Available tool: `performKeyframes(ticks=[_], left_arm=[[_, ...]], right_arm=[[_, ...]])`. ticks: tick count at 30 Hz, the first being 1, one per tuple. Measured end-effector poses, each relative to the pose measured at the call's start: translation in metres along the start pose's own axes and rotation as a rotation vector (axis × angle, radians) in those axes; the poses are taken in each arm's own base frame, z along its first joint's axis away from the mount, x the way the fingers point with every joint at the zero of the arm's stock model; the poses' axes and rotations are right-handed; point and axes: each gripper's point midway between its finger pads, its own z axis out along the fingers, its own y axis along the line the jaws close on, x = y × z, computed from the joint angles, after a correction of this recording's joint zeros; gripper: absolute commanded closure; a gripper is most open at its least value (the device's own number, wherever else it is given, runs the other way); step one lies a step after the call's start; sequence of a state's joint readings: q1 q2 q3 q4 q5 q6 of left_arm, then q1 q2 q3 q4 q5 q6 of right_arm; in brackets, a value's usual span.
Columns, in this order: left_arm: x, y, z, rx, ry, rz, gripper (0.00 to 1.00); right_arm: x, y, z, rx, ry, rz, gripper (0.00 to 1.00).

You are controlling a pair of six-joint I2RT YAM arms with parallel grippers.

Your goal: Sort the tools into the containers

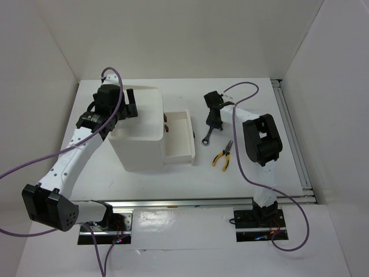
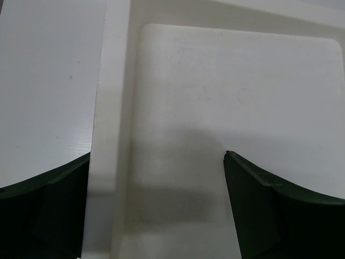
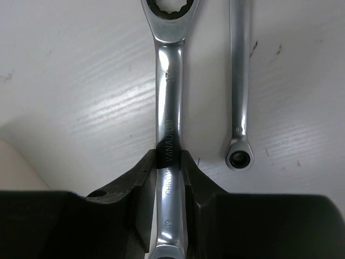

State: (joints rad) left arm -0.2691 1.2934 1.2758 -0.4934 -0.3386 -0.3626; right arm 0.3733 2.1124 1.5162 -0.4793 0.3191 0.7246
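My right gripper (image 3: 170, 162) is shut on the shaft of a silver ratchet wrench (image 3: 168, 81), low over the white table. In the top view this gripper (image 1: 214, 122) is right of the white box (image 1: 138, 151), and a silver wrench end (image 1: 206, 138) shows beside it. Yellow-handled pliers (image 1: 222, 156) lie on the table near it. My left gripper (image 2: 156, 183) is open and empty above the box's recessed top tray (image 2: 226, 81); it also shows in the top view (image 1: 130, 105). The screwdrivers are out of view.
A second, thinner silver wrench (image 3: 239, 97) lies on the table right of the held one. A shallow white drawer (image 1: 187, 138) stands pulled out from the box's right side, with something small and brown (image 1: 166, 124) at its inner end. White walls enclose the table.
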Motion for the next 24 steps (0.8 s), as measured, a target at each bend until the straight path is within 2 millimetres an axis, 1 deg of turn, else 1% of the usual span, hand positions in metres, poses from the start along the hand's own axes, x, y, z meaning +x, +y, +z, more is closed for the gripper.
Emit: performKeyframes(ticks=[4, 9, 24], left_arm=[[0.000, 0.000, 0.000, 0.001, 0.000, 0.000, 0.00], [0.000, 0.000, 0.000, 0.002, 0.000, 0.000, 0.00], [0.000, 0.000, 0.000, 0.003, 0.000, 0.000, 0.00]], right_arm=[[0.010, -0.003, -0.009, -0.050, 0.008, -0.033, 1.00], [0.018, -0.003, -0.016, -0.109, 0.014, -0.063, 1.00], [0.021, 0.009, -0.019, -0.210, 0.016, -0.158, 1.00]])
